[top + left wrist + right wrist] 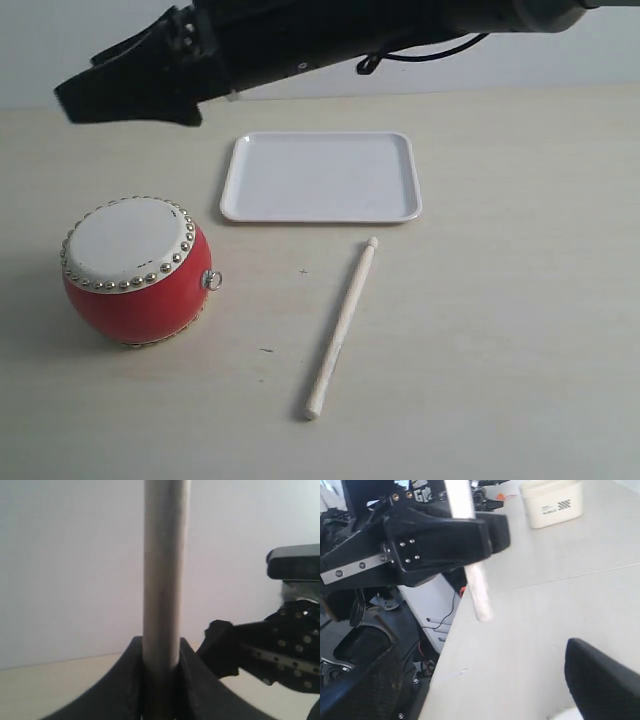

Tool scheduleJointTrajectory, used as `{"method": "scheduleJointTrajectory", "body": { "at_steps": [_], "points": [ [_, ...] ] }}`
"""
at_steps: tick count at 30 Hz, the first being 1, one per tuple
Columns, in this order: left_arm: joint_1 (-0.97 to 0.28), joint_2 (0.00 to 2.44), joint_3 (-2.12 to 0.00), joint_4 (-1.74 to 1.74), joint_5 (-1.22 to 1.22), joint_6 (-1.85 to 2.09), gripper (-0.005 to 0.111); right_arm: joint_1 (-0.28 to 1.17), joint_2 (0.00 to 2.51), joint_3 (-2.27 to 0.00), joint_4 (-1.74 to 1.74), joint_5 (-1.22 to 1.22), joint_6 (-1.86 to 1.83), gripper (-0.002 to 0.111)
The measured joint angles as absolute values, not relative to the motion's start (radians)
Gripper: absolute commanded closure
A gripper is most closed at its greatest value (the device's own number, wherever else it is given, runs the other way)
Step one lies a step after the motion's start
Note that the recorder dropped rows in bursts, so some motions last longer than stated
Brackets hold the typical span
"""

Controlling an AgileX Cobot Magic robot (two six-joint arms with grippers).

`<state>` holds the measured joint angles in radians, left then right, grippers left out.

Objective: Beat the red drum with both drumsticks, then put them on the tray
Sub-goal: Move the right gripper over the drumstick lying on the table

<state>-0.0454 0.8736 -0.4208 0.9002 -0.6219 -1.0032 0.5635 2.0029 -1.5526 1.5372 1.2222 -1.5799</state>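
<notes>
Jaws of the left gripper (161, 680) are pinched on a thin pale wooden drumstick (165, 570), the black fingers (120, 690) pressed against either side of the shaft, which rises straight up between them in the left wrist view. The right wrist view shows that stick's blunt end (479, 600) poking out past the black gripper body. Both dark fingers (605, 680) of the right gripper are in sight there, and its jaws are spread open. In the exterior view a black arm (300, 40) stretches across the far edge of the scene, high above the pale table (520, 330). The small red round-bellied drum (137, 270), cream skin up and ringed with brass studs, sits at the left. The flat white rectangular plastic tray (320, 213) lies farther back, right of the drum. A second pale wooden drumstick (342, 328) lies slantwise on the table, just nearer than the tray.
</notes>
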Motion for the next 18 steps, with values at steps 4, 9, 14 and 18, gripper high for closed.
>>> {"method": "scheduleJointTrajectory", "body": {
  "at_steps": [4,9,14,18],
  "points": [
    [-0.045,0.874,-0.484,0.929,-0.52,-1.005,0.107,0.481,1.994,-1.553,1.537,1.222,-1.518,0.027],
    [-0.045,0.874,-0.557,0.964,-0.41,-1.02,0.107,0.399,1.982,-1.553,1.531,1.22,-1.43,0.027],
    [-0.045,0.881,-0.595,1.008,-0.297,-1.027,0.107,0.366,1.961,-1.553,1.449,1.208,-1.334,0.028],
    [-0.045,0.951,-0.647,1.019,-0.134,-1.027,0.107,0.364,1.915,-1.553,1.229,1.136,-1.185,0.03]
  ]
}}
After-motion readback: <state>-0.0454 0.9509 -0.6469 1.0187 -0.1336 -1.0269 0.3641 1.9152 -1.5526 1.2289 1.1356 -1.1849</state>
